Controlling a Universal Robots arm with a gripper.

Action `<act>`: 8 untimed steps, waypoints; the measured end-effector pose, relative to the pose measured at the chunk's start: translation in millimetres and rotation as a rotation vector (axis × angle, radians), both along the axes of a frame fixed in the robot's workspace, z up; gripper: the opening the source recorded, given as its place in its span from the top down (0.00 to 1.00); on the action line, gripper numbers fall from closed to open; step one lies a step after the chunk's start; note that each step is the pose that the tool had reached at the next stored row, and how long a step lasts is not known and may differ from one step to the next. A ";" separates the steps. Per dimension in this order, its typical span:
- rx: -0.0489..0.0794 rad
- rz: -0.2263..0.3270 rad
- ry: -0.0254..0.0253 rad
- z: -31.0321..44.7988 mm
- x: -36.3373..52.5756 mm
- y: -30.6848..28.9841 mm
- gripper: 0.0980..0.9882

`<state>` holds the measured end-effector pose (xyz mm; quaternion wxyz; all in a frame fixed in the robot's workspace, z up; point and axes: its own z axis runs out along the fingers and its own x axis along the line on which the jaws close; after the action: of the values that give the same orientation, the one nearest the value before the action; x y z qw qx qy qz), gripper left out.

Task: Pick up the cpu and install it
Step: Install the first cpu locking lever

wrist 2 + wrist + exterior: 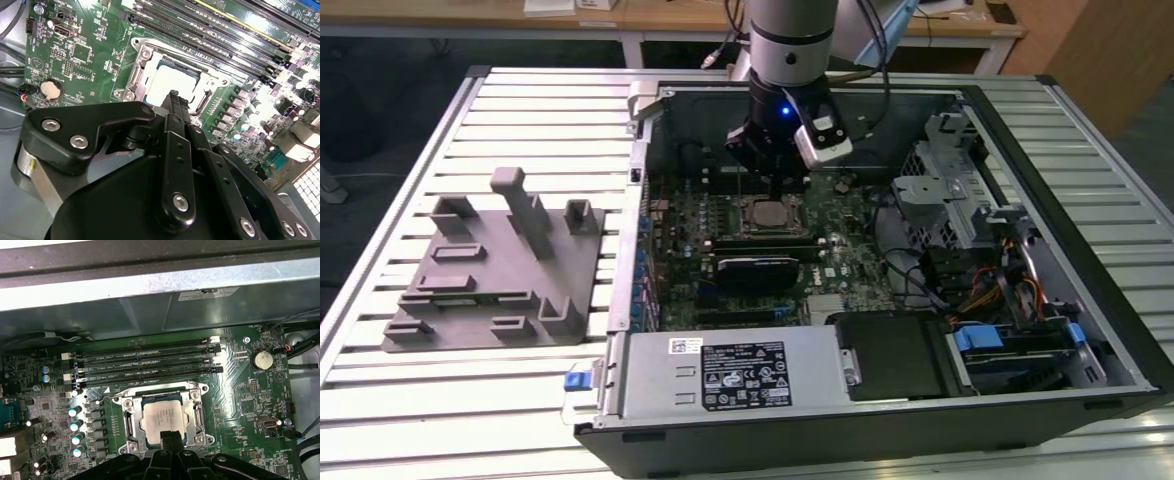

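The cpu [162,415], a flat square chip with a silvery top, lies flat in the motherboard socket [196,412], whose metal frame surrounds it. In the exterior view the cpu [767,212] sits in the middle of the open computer case. My gripper [170,436] hangs just above the chip's edge, its two black fingers pressed together with nothing between them. In the second wrist view the gripper [175,97] tip covers one side of the cpu [170,80].
A grey plastic fixture [494,265] with upright posts stands on the slatted table at the exterior view's left. Inside the case are a black heatsink block [754,268], memory slots [145,365], a coin battery [261,359], a power supply [720,375] and a drive cage [961,190].
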<state>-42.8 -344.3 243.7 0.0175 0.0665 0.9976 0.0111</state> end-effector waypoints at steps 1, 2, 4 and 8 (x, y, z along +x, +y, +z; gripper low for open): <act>0.000 0.000 -0.0001 0.0 0.0 0.0 0.99; 0.000 0.000 0.0000 0.0 0.0 0.0 0.99; 0.000 0.000 -0.0001 0.0 0.0 0.0 0.99; 0.000 0.000 0.0000 3.3 0.0 0.0 0.99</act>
<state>-42.8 -344.3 247.0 0.0175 0.0665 0.9976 0.0111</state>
